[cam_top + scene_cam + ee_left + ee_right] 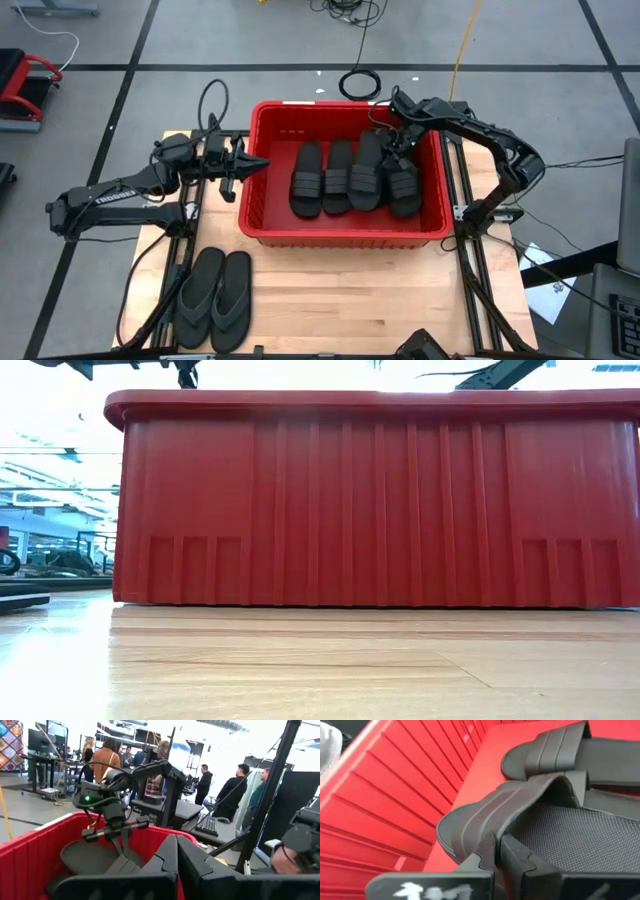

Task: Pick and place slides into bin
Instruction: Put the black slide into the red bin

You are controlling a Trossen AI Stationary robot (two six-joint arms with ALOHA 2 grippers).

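While ribbed, black slides [350, 177] fill bin [262, 215] — red, slotted.

Bare red floor open at the left end of the bin [262, 225], slides [352, 178] and right gripper [398, 148] crowding its middle and right, flip-flops [214, 297] blocking front-left table [380, 300], front-right bare.
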